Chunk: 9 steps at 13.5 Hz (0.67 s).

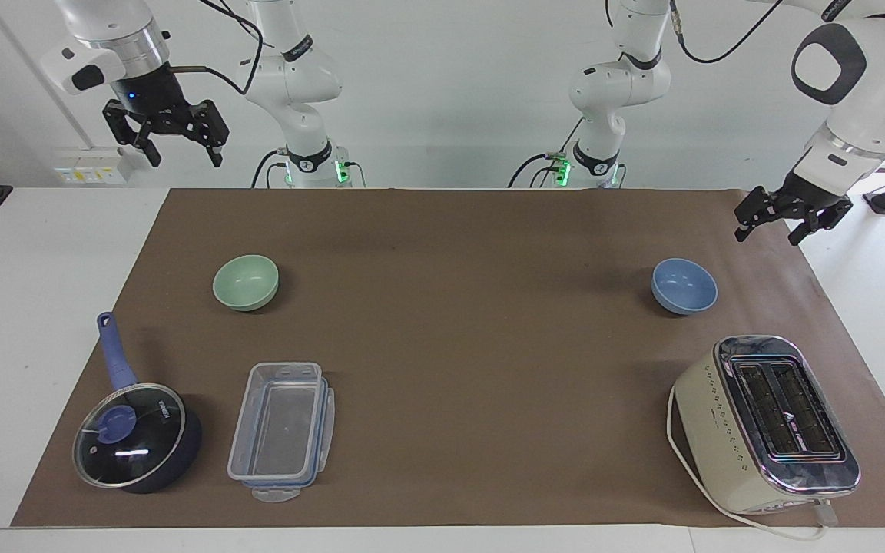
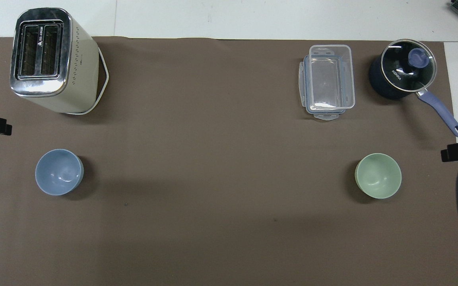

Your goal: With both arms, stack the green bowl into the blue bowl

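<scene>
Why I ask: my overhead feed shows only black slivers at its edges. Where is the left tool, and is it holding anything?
Observer: The left tool hangs open and empty in the air, over the brown mat's edge at the left arm's end, clear of the blue bowl.
Operator: And the right tool?
Observer: The right tool is open too, raised high at the right arm's end, holding nothing, nowhere near the green bowl.
</scene>
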Motion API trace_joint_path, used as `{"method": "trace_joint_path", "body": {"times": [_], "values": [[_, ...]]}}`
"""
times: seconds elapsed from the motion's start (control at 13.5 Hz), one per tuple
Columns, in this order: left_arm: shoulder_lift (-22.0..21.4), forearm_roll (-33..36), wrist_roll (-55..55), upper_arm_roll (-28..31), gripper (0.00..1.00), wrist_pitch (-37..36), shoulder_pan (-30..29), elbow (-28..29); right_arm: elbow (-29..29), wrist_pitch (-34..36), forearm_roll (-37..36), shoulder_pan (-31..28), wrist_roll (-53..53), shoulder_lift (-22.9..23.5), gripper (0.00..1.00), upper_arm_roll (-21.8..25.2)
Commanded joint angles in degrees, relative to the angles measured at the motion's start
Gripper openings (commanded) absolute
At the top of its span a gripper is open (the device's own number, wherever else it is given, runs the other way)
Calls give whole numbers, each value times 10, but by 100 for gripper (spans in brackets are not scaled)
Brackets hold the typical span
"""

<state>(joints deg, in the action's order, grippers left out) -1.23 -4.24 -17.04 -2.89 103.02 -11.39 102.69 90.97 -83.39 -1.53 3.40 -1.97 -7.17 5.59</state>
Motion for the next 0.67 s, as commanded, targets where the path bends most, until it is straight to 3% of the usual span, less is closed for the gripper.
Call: {"method": "trace_joint_path", "body": {"times": [0.0,0.59], "values": [[-10,-26,-47,-4,100,61,-25,68,9,-2,0,-4,-15,-9,100,-3],[62,-68,-129,-4,100,164,-72,146,8,-1,3,-4,-15,-10,100,-8]]}}
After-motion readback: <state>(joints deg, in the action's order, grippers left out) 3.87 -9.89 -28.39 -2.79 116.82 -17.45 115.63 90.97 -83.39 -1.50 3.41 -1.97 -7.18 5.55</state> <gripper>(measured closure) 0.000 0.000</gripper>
